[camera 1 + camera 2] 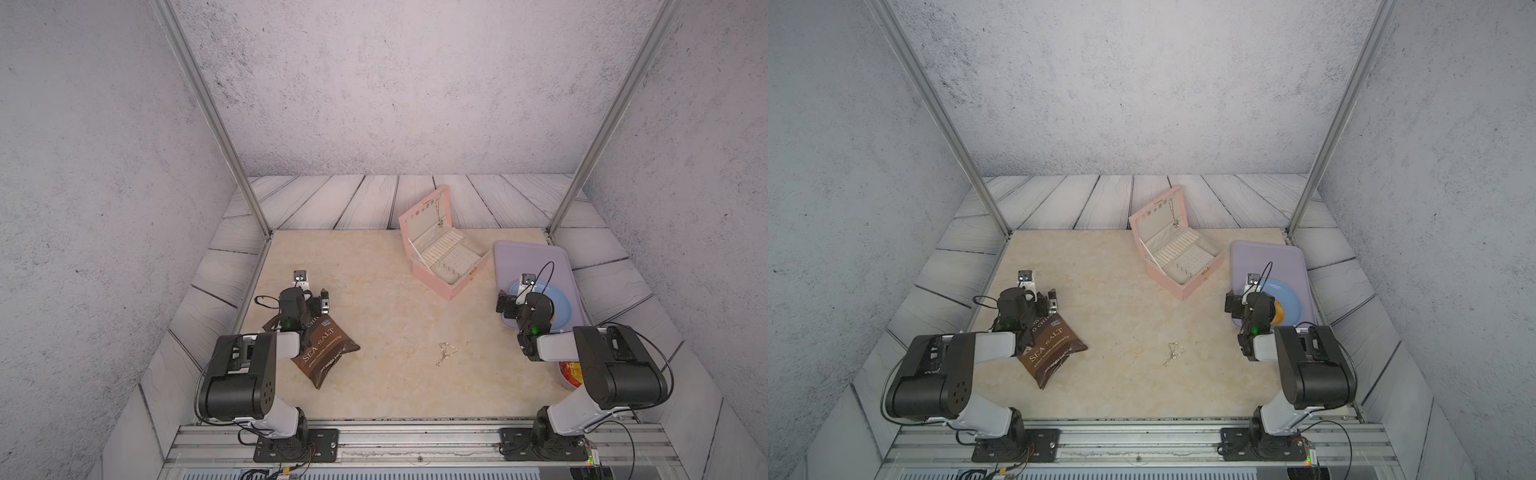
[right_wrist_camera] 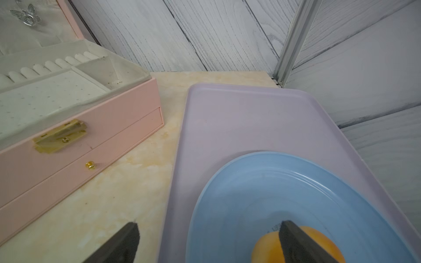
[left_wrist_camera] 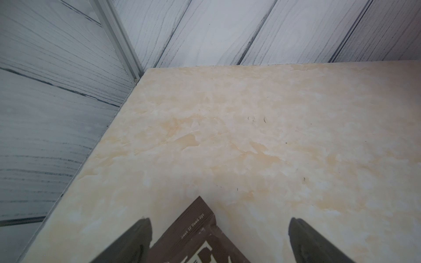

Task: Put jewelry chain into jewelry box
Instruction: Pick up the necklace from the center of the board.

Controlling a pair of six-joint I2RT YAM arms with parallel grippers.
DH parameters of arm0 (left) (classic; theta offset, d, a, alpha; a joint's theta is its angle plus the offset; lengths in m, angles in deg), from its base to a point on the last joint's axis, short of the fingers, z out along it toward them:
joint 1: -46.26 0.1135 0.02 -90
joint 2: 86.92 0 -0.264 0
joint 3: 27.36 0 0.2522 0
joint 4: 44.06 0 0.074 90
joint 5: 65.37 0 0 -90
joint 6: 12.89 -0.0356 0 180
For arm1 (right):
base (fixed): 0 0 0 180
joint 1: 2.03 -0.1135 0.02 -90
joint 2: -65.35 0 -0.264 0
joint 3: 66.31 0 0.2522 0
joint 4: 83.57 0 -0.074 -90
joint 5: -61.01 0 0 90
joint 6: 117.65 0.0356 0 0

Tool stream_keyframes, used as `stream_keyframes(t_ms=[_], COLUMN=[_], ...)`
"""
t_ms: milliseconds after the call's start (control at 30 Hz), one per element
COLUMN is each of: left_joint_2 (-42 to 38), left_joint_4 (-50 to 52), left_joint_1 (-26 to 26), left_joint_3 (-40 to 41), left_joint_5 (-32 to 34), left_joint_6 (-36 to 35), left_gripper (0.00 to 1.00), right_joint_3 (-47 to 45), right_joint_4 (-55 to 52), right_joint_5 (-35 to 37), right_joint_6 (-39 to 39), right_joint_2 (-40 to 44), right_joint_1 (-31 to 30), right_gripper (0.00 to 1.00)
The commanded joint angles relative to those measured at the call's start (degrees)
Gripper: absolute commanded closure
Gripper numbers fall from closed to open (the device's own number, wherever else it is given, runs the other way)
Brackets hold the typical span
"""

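The jewelry chain [image 1: 446,352] [image 1: 1173,352] lies in a small loose heap on the beige tabletop, near the front and between the two arms. The pink jewelry box [image 1: 444,257] [image 1: 1177,255] stands open at the back, lid upright and cream lining showing; its gold clasp side shows in the right wrist view [image 2: 68,127]. My left gripper [image 1: 318,303] [image 3: 220,220] is open at the left, hovering over a corner of a chips bag. My right gripper [image 1: 509,305] [image 2: 209,223] is open at the right, over the near edge of a tray. Neither holds anything.
A brown sea-salt chips bag [image 1: 324,349] [image 3: 193,234] lies under the left arm. A lavender tray [image 1: 523,257] [image 2: 250,118] right of the box carries a blue plate [image 1: 559,307] [image 2: 262,193] with an orange fruit [image 2: 268,248]. Another chain with a butterfly charm [image 2: 27,16] hangs inside the box lid.
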Motion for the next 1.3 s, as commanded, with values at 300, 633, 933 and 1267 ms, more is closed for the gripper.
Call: stream_keyframes(t_ms=[300,633,933,1267], left_joint_2=[-0.4,-1.9,-25.1,-35.6], left_joint_4=[0.1,0.8,9.0,22.1], left_joint_1=[0.8,1.4,-0.9,-31.0], left_joint_3=[-0.4,-0.4,3.7,4.2], left_joint_5=[-1.9,-5.1,-12.7,-13.4], left_joint_6=[0.9,0.3,3.4,10.6], left_gripper=[0.01,0.01,0.01,0.03], right_joint_3=[0.6,0.2,5.6,22.3], right_joint_4=[0.0,0.3,-31.8,-81.7], right_joint_5=[-1.3,-0.7,-10.0,-7.8], right_joint_6=[-0.4,-0.3,8.3,18.9], right_joint_2=[0.7,1.3,26.9,21.7], right_joint_1=[0.2,0.2,0.0,-22.2], right_gripper=[0.01,0.01,0.03,0.4])
